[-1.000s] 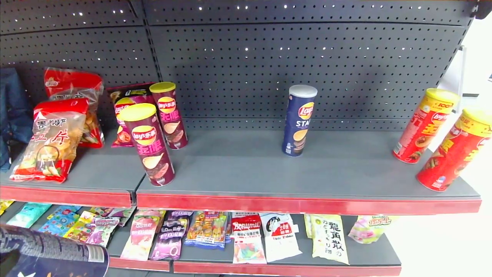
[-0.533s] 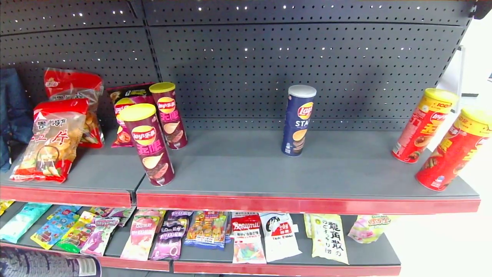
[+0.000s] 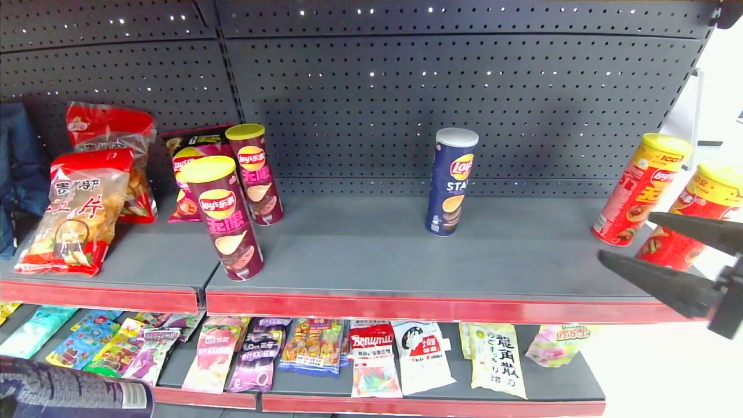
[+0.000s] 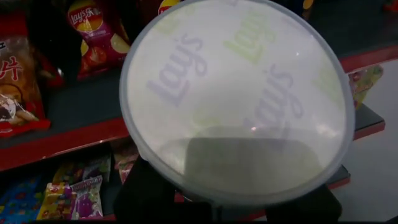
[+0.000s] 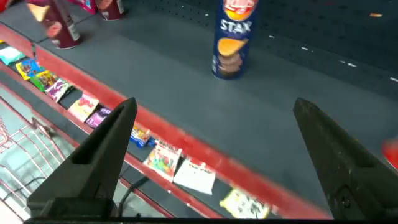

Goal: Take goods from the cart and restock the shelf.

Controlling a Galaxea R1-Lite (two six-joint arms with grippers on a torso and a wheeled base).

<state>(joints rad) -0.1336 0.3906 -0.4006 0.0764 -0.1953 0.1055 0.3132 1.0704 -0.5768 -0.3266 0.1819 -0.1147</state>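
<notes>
Navy chip can (image 3: 75, 395), translucent lid (image 4: 236, 93)

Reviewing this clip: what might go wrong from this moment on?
1. The open right tool hangs close beside the front red chip can with a yellow lid, standing at the right end of the grey shelf; a sideways sweep might topple it.
2. The dark blue chip can in the left tool spreads its translucent lid across most of the left wrist view, so placing it may be poorly guided.
</notes>
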